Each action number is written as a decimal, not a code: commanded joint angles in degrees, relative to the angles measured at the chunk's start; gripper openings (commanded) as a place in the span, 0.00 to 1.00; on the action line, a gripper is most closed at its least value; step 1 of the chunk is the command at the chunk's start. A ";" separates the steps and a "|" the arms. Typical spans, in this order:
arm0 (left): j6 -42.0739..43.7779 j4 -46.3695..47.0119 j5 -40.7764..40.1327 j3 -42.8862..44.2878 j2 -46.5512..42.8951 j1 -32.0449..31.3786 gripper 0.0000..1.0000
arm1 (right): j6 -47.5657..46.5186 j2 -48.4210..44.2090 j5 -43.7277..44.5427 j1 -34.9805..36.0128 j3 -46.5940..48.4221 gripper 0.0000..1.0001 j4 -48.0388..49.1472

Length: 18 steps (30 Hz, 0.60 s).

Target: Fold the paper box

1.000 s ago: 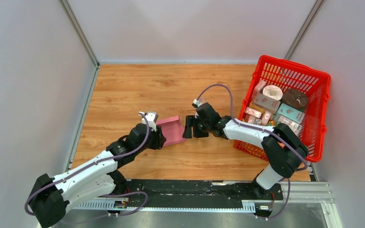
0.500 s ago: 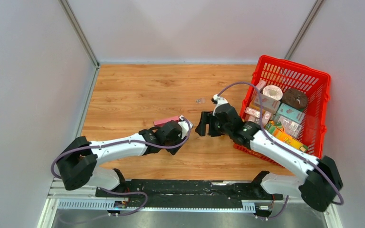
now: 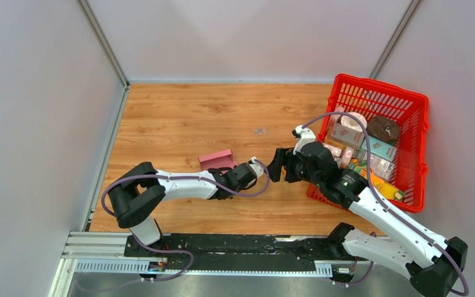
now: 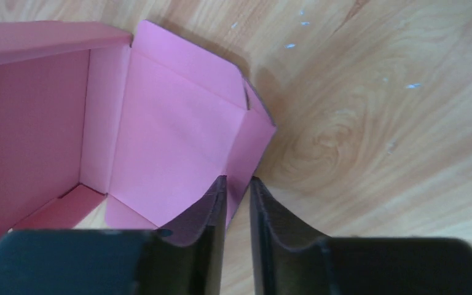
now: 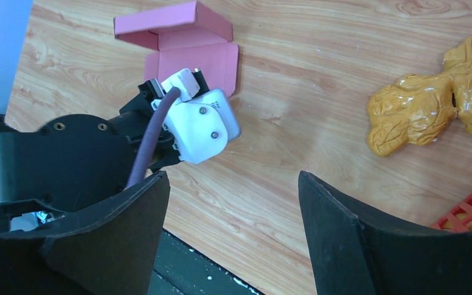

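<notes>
- The left claw (image 4: 237, 184) is standing almost closed, with only a thin slit between its fingers. Bare wood is showing through the slit, so it is gripping nothing.
- One finger is sitting just beside the edge of a spread flap of the pink box (image 3: 216, 159); contact is unclear.
- The box is lying on the worktop (image 3: 179, 117) just behind that claw. It is part-open, its hollow is facing the claw, and its long axis is running left to right.
- The right claw (image 5: 230, 178) is hovering wide open and empty, near the left claw and pointing at it.
- Bare wood is stretching from the box to the back and left walls.
- A red basket (image 3: 380, 93) is sitting at the right edge, holding printed cartons (image 3: 377, 151).
</notes>
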 commanded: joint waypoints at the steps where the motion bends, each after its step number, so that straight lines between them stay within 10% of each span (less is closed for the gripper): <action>1: 1.56 -0.24 -9.92 2.14 2.50 -1.49 0.18 | -1.76 -3.03 2.84 -0.31 1.01 0.80 -3.27; 12: -6.07 -7.43 -17.66 2.14 -16.53 -1.41 0.00 | -2.28 -2.52 3.10 -0.31 1.08 0.82 -0.80; 18: -22.85 -11.57 -7.22 1.44 -31.30 5.86 0.00 | -5.01 4.16 0.91 -0.22 6.54 0.83 -2.39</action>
